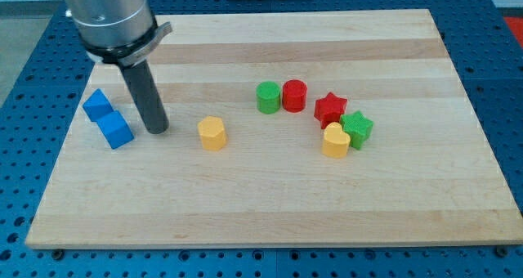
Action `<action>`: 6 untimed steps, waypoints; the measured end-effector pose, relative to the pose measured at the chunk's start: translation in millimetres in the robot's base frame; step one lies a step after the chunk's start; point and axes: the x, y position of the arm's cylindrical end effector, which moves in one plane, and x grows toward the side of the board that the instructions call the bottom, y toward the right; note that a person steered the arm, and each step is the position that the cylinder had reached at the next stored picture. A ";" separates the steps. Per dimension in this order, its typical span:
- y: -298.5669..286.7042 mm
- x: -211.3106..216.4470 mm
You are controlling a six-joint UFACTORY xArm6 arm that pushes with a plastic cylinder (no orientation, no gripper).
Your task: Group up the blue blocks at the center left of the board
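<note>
Two blue blocks sit touching at the view's left, about mid-height of the wooden board [270, 204]. One is a blue block [98, 105] at the upper left; the other is a blue cube-like block [115, 130] just below and right of it. My tip [158, 129] rests on the board just right of the lower blue block, a small gap apart from it. The dark rod rises to the grey arm head at the view's top left.
A yellow block [212, 133] lies right of my tip. Further right stand a green cylinder [268, 97], a red cylinder [294, 95], a red star [330, 109], a green star [357, 129] and a yellow heart [335, 141]. Blue perforated table surrounds the board.
</note>
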 end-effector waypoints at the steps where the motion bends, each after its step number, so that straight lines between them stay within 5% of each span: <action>1: -25.2 6.5; 6: -74.4 77.8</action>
